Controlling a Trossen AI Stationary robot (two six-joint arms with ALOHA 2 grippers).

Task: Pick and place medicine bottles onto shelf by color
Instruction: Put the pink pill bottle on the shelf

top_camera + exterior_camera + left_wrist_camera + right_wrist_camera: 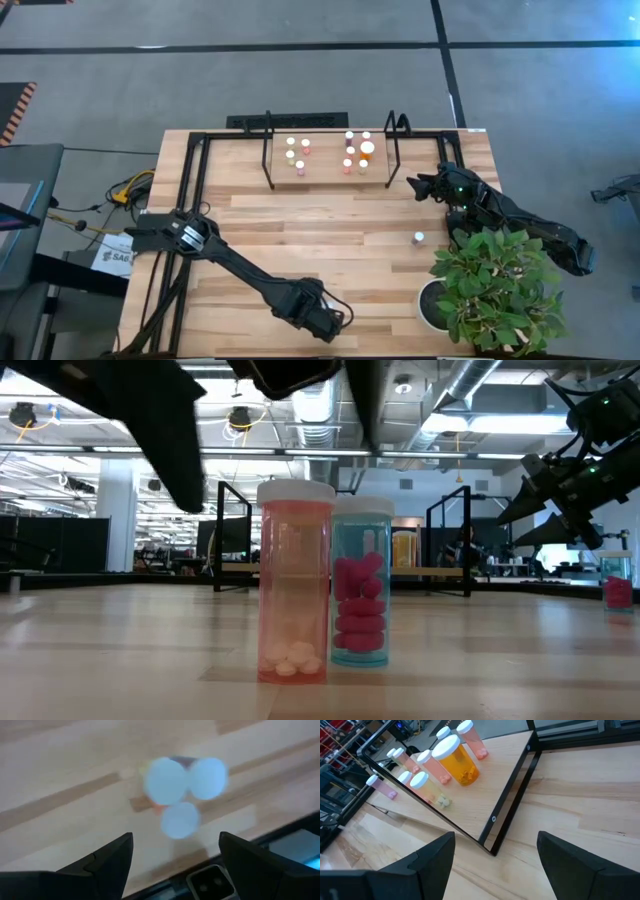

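Plank tabletop (pixel 330 230) carrying the black-framed shelf (pixel 330 178) at its far edge, where medicine bottles (pixel 350 150) stand in two clusters. Left claw (pixel 335 318), open, near the front edge above three white-capped bottles (pixel 182 785). Right claw (pixel 415 184), open and empty, beside the shelf's right end.

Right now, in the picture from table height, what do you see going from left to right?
Pink bottle with white pills → blue-green bottle with pink pills → right gripper, open, up in the air → small bottle at the edge.
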